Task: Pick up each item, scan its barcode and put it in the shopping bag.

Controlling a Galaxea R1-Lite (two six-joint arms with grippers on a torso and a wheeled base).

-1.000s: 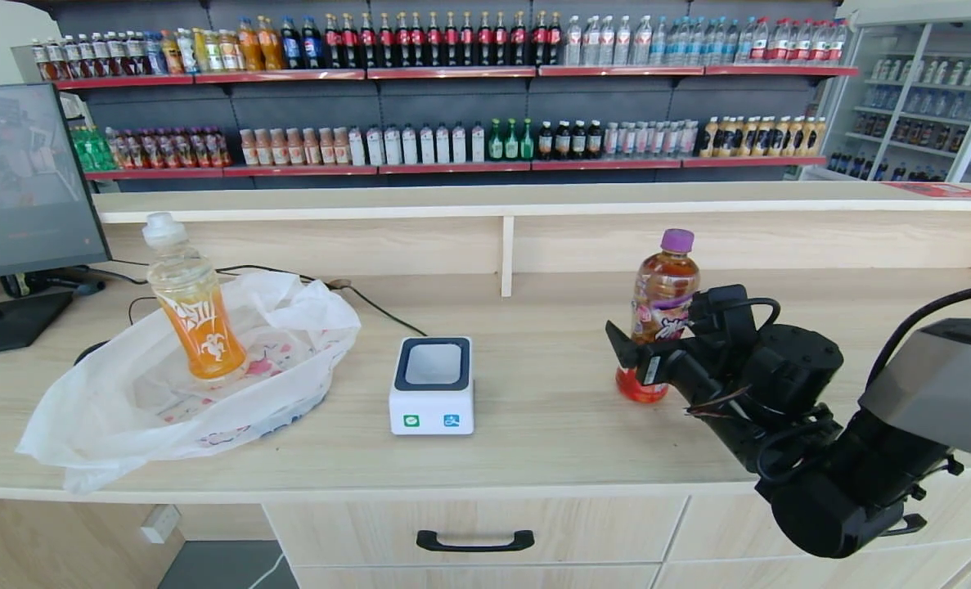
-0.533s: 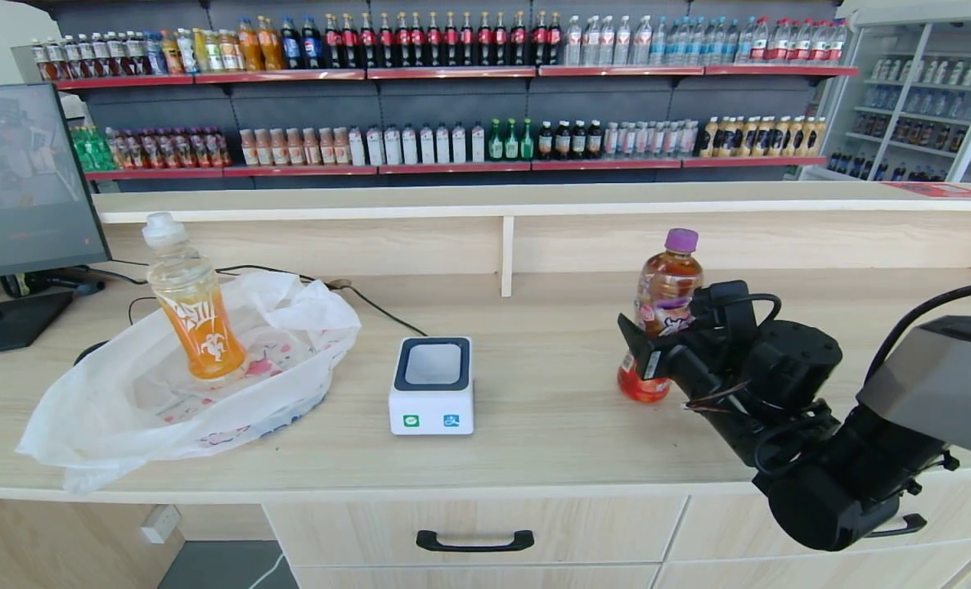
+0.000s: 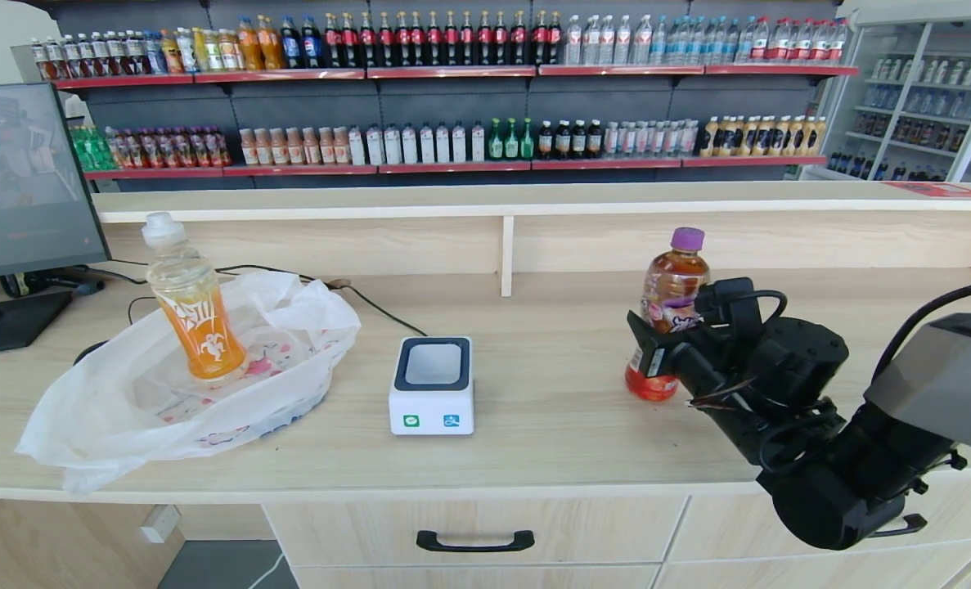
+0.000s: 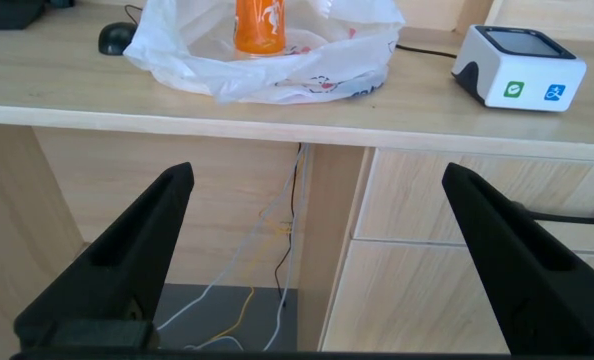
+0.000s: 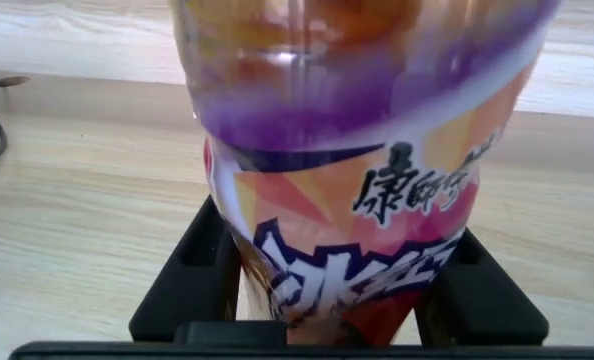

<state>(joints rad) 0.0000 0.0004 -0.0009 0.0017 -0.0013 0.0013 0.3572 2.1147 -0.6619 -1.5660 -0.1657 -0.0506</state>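
- Over the last second, the right end effector (image 3: 667,339) has slid towards the robot's right and its near finger has drawn in against the clear plastic bottle of reddish-brown drink with a purple cap (image 3: 672,307). The bottle has shifted the same way and now leans slightly.
- The right end effector's black fingers (image 5: 192,275) are pinching this bottle low on its printed label (image 5: 357,200), one on each side.
- The bottle's red base sits at the surface of the pale wooden bench (image 3: 550,425), right of centre. I cannot tell whether it has left the wood.
- The left end effector (image 4: 317,175) hangs below the bench edge, facing the cabinet front, with its two black fingers spread wide and nothing between them.
- A clear bottle of orange drink with a white cap (image 3: 192,307) stands upright inside the crumpled white plastic shopping bag (image 3: 109,409) on the left of the bench.
- A white box-shaped barcode scanner with a dark-framed window on top (image 3: 432,384) stands between the bag and the purple-capped bottle, apart from both.
- A dark monitor (image 3: 19,180) stands at the far left of the bench.
- Red-edged shelves of bottled drinks (image 3: 452,74) line the wall behind.
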